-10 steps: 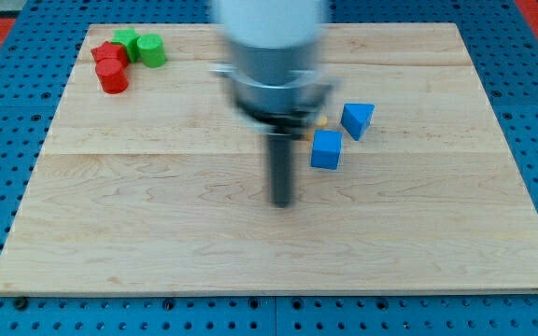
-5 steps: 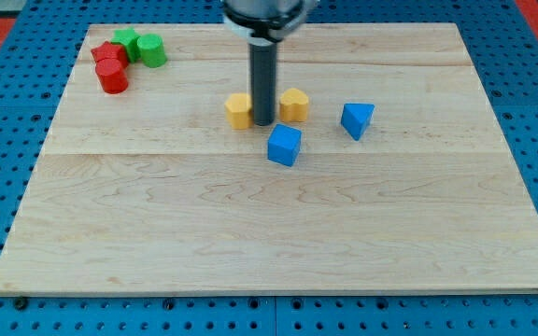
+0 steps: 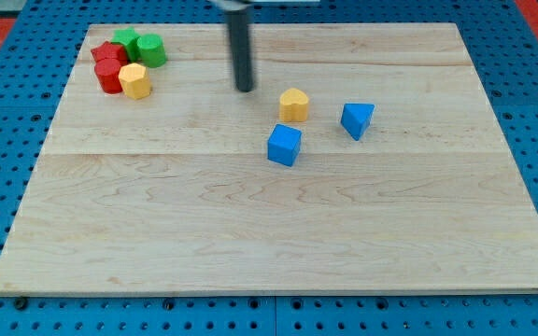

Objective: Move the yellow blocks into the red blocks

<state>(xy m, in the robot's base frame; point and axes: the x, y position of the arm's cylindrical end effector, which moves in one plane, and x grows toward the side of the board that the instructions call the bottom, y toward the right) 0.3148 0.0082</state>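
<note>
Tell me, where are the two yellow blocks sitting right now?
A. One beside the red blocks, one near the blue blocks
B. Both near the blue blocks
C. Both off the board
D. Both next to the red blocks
A: one yellow block sits against the red blocks at the view's top left, while the other yellow block lies mid-board by the blue cube.

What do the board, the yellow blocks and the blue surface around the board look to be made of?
The light wooden board looks like pale planks: grain and seam lines show, matte. The yellow block by the red blocks and the yellow heart-like block show flat, even colour, so painted wood or plastic; I cannot tell. The blue perforated surface looks like pegboard, perhaps metal.
</note>
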